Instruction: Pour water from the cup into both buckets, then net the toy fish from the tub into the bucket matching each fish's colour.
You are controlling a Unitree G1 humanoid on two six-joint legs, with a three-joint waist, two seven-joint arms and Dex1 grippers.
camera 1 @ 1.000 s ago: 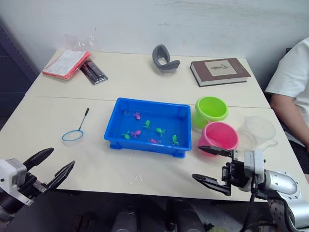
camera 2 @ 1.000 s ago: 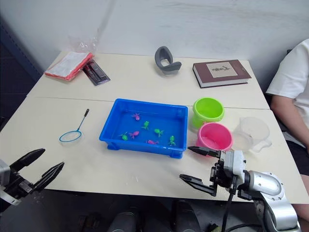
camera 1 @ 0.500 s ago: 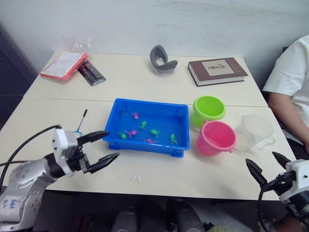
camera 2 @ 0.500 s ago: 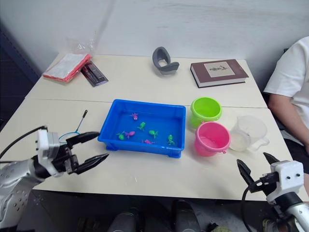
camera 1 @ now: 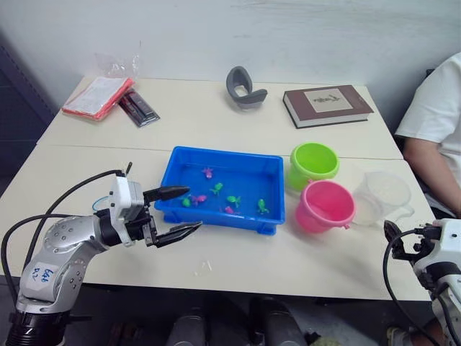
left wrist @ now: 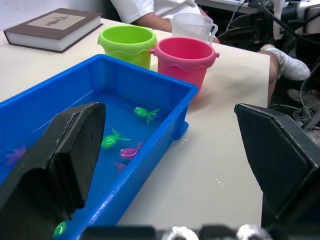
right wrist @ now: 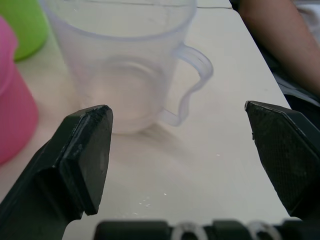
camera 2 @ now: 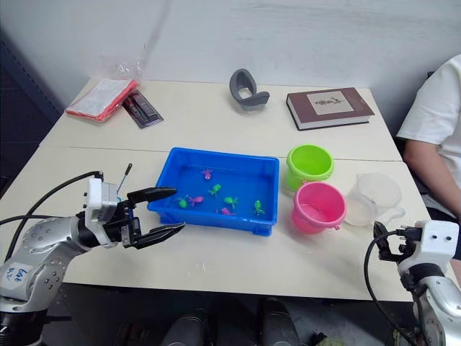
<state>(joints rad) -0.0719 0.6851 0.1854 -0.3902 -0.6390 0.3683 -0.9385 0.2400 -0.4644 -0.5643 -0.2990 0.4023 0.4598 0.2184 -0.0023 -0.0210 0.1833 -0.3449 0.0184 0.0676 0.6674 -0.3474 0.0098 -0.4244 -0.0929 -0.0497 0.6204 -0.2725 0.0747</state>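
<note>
Left gripper [camera 1: 175,214] spread wide and empty, one finger over the near left corner of the tub [camera 1: 220,158], seven toy fish [camera 1: 216,189] just beyond. Right gripper [right wrist: 182,150] equally wide and empty, facing one cup [right wrist: 130,55]; two buckets [camera 1: 315,161] left of it, one net [camera 1: 127,170] behind the left wrist.

Cream surface [camera 1: 216,115], made of two tables pushed together with a seam line running across between them. Plain white wall [camera 1: 288,36] behind, slightly scuffed. Dark blue-grey panel [camera 1: 14,101] at far left edge. Dark floor [camera 1: 216,328] below the near table edge. Even, soft indoor light with faint shadows.
</note>
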